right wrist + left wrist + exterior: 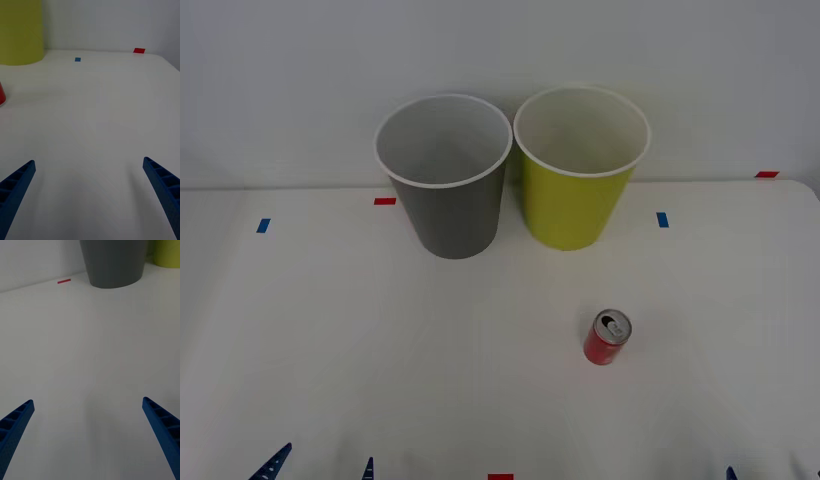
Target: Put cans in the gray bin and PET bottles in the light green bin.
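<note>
1. I see the can (pixel 607 337) upright on the table (pixel 330 350), in front of the green bin (pixel 578 170), apart from it.
2. Gray bin (pixel 446 180) stands just left of it.
3. My left gripper (pixel 88 438) and right gripper (pixel 88 198) hover low with fingers spread, holding nothing.

Both arms sit low at the near edge of the table, barely reaching in. The left gripper (pixel 88 438) hangs just above the tabletop with its blue ribbed fingers (pixel 17 423) spread wide, nothing between them; their tips peek in at the front view's lower left. The right gripper (pixel 88 198) matches it on the other side, fingers (pixel 163 183) equally wide apart and empty.
</note>
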